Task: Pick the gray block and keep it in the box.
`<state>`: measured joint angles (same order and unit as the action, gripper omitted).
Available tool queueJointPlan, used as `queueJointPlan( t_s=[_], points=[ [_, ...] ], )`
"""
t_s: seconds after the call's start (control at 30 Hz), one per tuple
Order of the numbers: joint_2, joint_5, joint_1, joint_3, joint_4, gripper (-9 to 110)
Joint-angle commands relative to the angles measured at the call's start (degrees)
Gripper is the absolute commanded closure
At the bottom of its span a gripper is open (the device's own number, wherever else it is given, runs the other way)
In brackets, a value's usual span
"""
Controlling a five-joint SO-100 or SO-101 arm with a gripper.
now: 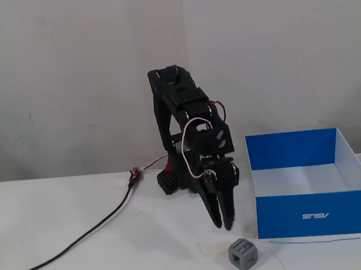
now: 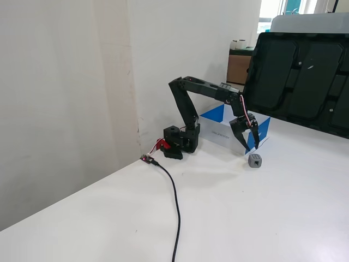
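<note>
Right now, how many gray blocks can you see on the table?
1. The gray block sits on the table just outside the box, near its front-left corner in a fixed view, below the tool. The box floor is partly hidden, so another could be inside.
</note>
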<state>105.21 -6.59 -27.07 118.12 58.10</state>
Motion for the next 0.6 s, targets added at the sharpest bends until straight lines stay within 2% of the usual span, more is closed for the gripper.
queueJointPlan(
  t_s=[0.0, 0.57],
  points=[
    [-1.58, -0.18, -0.53, -5.19, 0.00, 84],
    [-13.01, 0.00, -5.01, -9.49, 0.88, 77]
  ],
)
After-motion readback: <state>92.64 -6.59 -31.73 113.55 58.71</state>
